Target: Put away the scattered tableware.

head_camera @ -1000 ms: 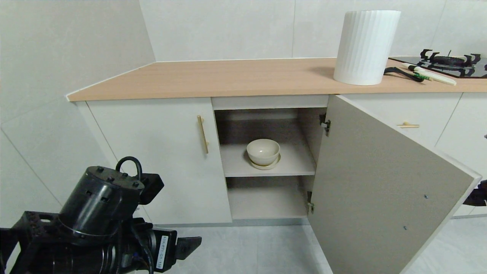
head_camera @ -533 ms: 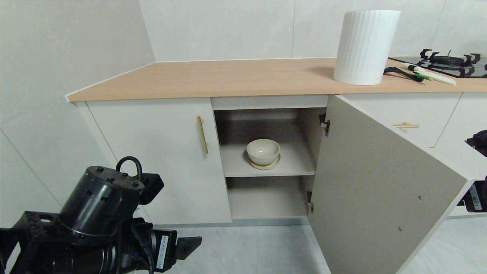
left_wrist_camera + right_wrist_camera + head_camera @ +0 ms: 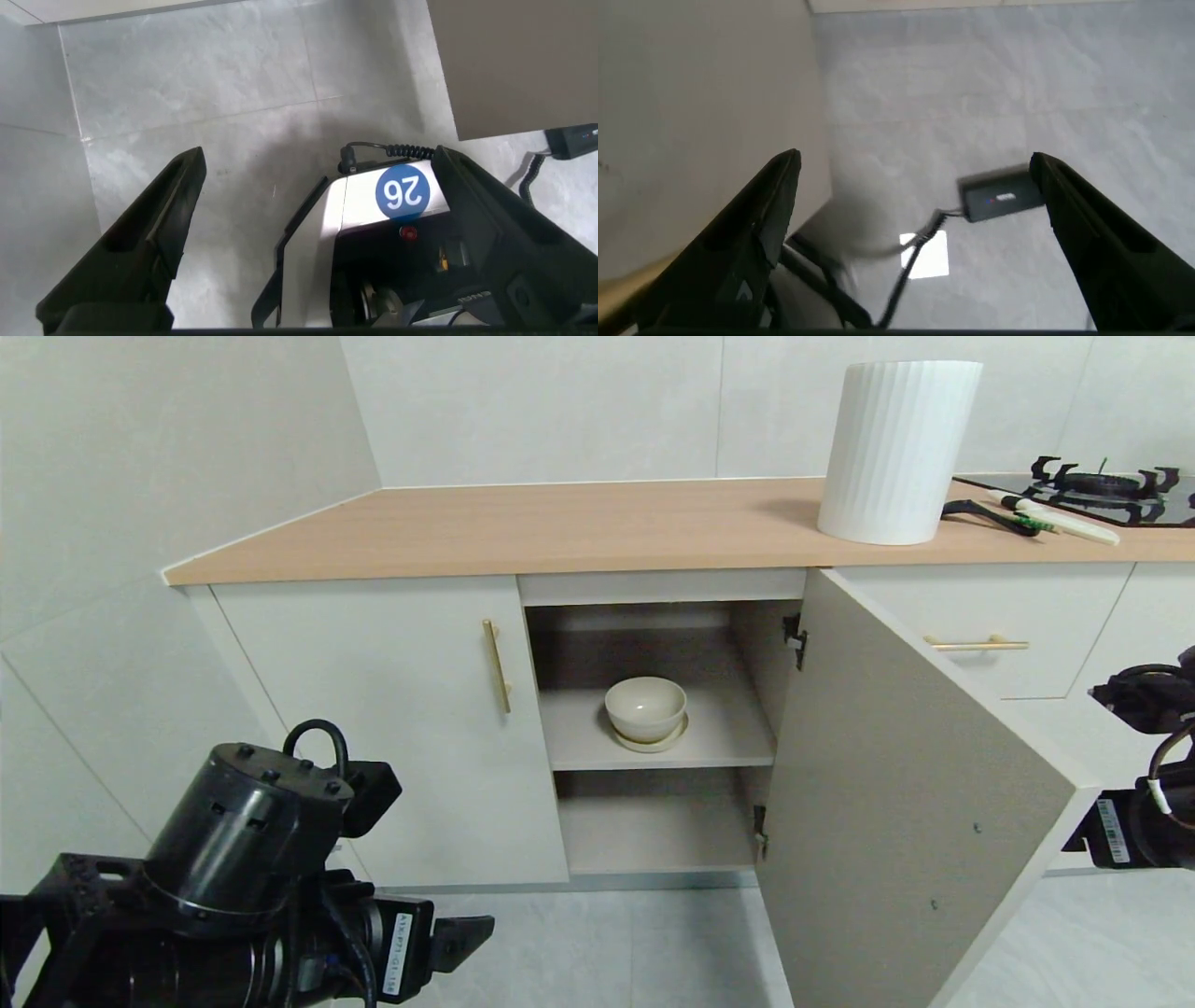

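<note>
Bowl (image 3: 645, 707): upright, mouth up, round, on saucer (image 3: 653, 743), upper cabinet shelf (image 3: 724, 739).
Left gripper (image 3: 320, 161): spread wide.
Right gripper (image 3: 913, 166): spread wide.

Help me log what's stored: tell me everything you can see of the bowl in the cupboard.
The bowl is cream, round and glossy, ceramic by its look, upright with nothing visible inside. It rests on a small matching plate on the upper shelf of the open cupboard, clear of the walls.

I see bright, even light; the vase (image 3: 898, 453) throws a soft shadow leftward on the counter (image 3: 560, 527), and the cupboard (image 3: 644, 649) sits dimmer inside.
</note>
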Robot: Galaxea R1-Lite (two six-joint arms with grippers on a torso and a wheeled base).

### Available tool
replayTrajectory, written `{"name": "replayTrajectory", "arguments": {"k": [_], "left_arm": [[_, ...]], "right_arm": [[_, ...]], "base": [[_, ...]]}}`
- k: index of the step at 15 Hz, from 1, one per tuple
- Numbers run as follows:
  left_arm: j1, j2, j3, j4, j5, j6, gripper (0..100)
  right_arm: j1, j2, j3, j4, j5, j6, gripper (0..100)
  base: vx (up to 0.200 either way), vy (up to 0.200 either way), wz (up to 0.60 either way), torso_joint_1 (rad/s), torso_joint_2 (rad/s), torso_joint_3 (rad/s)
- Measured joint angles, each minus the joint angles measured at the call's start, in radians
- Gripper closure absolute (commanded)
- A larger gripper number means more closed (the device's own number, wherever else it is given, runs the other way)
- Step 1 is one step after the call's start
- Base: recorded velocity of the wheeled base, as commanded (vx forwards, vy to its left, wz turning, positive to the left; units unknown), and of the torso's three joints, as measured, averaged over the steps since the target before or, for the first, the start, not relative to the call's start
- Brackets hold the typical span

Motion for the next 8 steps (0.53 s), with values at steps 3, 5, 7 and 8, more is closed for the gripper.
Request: {"name": "replayTrajectory", "arguments": {"k": [3,5,7,8], "left_arm": [[0.001,0.0,0.0,0.0,0.0,0.0,0],[0.0,0.0,-0.001,0.0,0.0,0.0,0],[0.0,0.0,-0.001,0.0,0.0,0.0,0],[0.0,-0.001,-0.001,0.0,0.0,0.0,0]], "right_arm": [[0.093,0.025,0.031,-0.08,0.003,0.057,0],[0.141,0.043,0.06,-0.154,0.001,0.087,0],[0.195,0.068,0.081,-0.226,0.002,0.139,0],[0.214,0.08,0.087,-0.243,0.002,0.155,0]], "base": [[0.0,0.0,0.0,0.0,0.0,0.0],[0.0,0.0,0.0,0.0,0.0,0.0],[0.0,0.0,0.0,0.0,0.0,0.0],[0.0,0.0,0.0,0.0,0.0,0.0]]}}
